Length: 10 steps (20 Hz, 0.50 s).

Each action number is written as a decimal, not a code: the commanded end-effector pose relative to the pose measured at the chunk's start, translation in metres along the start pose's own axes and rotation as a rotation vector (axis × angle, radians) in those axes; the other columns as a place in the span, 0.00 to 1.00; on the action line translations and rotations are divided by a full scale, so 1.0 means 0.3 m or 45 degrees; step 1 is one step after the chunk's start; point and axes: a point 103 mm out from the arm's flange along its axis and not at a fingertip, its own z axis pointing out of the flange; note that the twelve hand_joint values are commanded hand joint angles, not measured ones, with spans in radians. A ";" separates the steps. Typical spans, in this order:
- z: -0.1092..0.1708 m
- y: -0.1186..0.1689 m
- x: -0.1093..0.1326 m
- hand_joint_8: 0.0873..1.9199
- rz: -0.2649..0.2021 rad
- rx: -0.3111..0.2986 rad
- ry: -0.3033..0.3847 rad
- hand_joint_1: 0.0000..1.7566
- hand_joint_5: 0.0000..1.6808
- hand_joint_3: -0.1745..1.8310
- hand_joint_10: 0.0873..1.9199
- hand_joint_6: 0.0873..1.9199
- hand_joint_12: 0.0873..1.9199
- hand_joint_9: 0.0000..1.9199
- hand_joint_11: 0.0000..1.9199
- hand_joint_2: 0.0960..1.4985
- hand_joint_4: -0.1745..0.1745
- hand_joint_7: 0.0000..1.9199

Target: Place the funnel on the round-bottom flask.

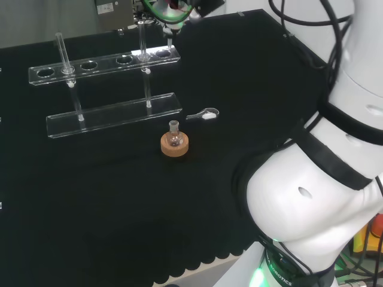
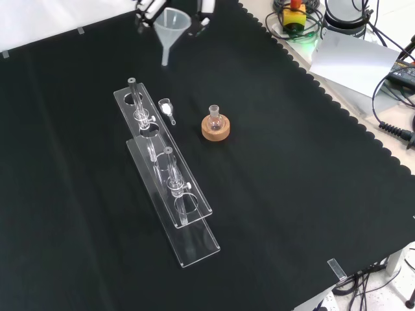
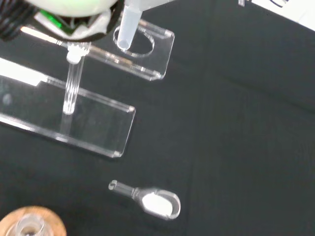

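Head view: round-bottom flask point(image 1: 174, 138) sat on its cork ring point(image 1: 175, 145) mid-table, contents unclear. Front view: fingers point(image 2: 205, 9) grasped the funnel point(image 2: 171, 29) at its rim, well apart from the flask. Wrist view: small scoop point(image 3: 156, 202) held white powder.

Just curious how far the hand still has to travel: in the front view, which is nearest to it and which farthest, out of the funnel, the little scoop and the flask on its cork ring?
1. Funnel: held in the hand, top of the view.
2. Scoop: lower, beside the rack's upper end.
3. Flask on its cork ring: slightly lower, right of the scoop.
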 end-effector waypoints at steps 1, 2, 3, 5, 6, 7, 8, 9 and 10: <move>0.052 -0.158 0.081 0.30 0.017 0.054 -0.002 0.52 0.32 0.48 0.20 0.26 0.66 0.50 0.28 0.43 0.40 0.27; 0.061 -0.163 0.084 0.30 0.014 0.060 -0.001 0.52 0.32 0.48 0.20 0.26 0.66 0.50 0.28 0.43 0.40 0.27; 0.070 -0.168 0.087 0.30 0.013 0.065 -0.001 0.52 0.32 0.48 0.20 0.26 0.66 0.50 0.28 0.43 0.40 0.27; 0.096 -0.179 0.097 0.30 0.011 0.075 -0.003 0.52 0.32 0.48 0.20 0.26 0.66 0.50 0.28 0.43 0.40 0.27; 0.111 -0.182 0.104 0.30 0.006 0.090 -0.006 0.52 0.32 0.48 0.20 0.26 0.66 0.50 0.28 0.43 0.40 0.27; 0.125 -0.184 0.109 0.30 0.001 0.101 -0.003 0.52 0.32 0.48 0.20 0.26 0.66 0.50 0.28 0.43 0.40 0.27; 0.140 -0.184 0.114 0.30 -0.006 0.110 0.000 0.52 0.32 0.48 0.20 0.26 0.66 0.50 0.28 0.43 0.40 0.27; 0.157 -0.183 0.120 0.30 -0.010 0.119 0.000 0.52 0.32 0.48 0.20 0.26 0.66 0.50 0.28 0.43 0.40 0.27; 0.175 -0.180 0.124 0.30 -0.014 0.131 0.000 0.52 0.32 0.48 0.20 0.26 0.66 0.50 0.28 0.43 0.40 0.27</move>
